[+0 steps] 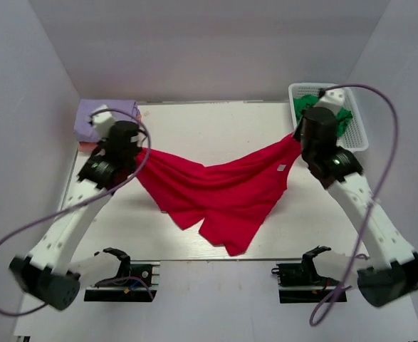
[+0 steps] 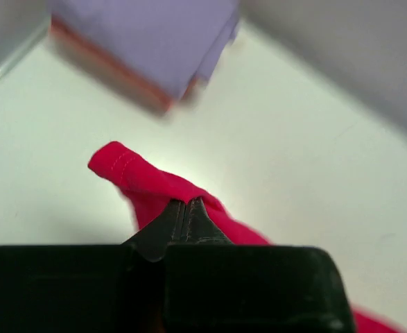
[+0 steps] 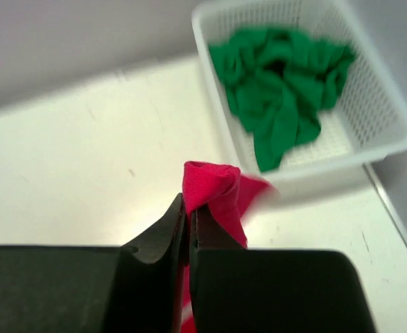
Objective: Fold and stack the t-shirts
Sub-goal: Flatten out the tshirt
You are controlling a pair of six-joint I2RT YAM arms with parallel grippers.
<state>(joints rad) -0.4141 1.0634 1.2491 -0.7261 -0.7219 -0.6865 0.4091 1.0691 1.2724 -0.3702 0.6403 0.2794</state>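
Note:
The red t-shirt (image 1: 219, 189) hangs stretched between both grippers above the white table (image 1: 216, 121), sagging in the middle with its lower part draped toward the front edge. My left gripper (image 1: 139, 151) is shut on its left corner (image 2: 130, 170). My right gripper (image 1: 296, 139) is shut on its right corner (image 3: 210, 182). A folded lavender t-shirt (image 1: 105, 114) lies on a peach-orange one at the far left corner; both show in the left wrist view (image 2: 148, 41). A crumpled green t-shirt (image 3: 279, 76) lies in the basket.
The white lattice basket (image 1: 358, 135) stands at the far right corner, close behind my right gripper; it also shows in the right wrist view (image 3: 390, 118). Grey walls enclose the table on three sides. The arm bases sit at the near edge.

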